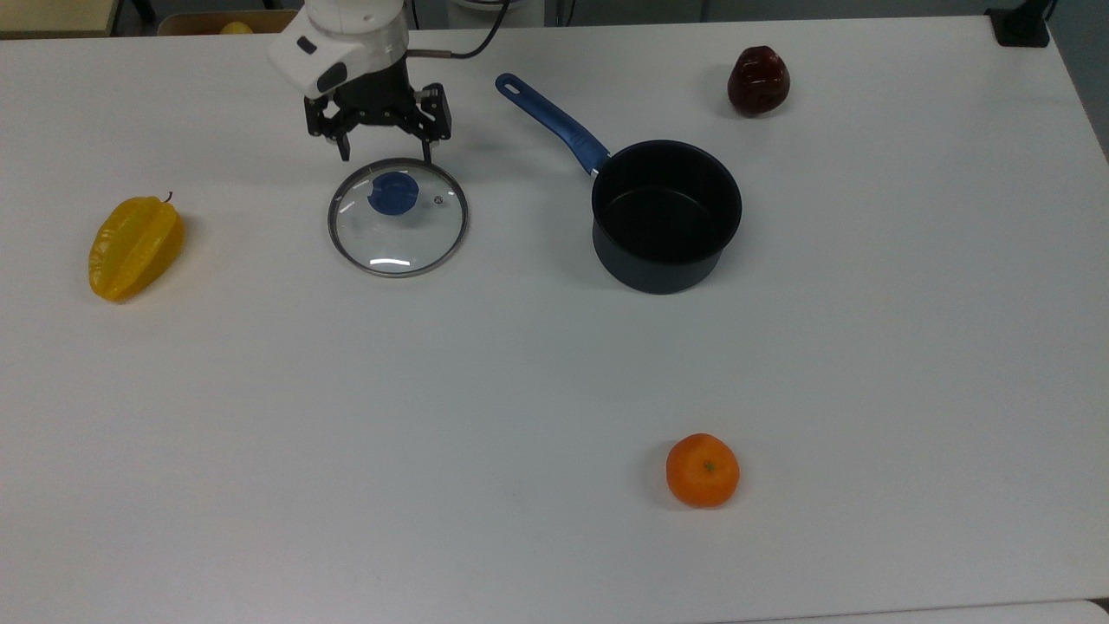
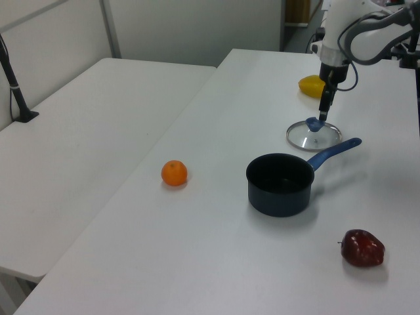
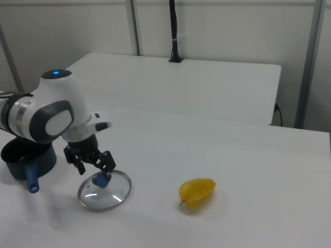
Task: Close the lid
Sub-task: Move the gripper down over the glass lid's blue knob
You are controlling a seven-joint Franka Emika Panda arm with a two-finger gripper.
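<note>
The lid (image 1: 398, 217) lies flat on the table (image 1: 520, 373), left of the saucepan (image 1: 665, 215) in the top view; the gripper (image 1: 382, 157), fingers spread, should be centred over the blue knob (image 1: 392, 191) before it is lowered.

I see my gripper (image 1: 384, 149) pointing straight down near the table's far edge, with both fingers spread apart.
</note>
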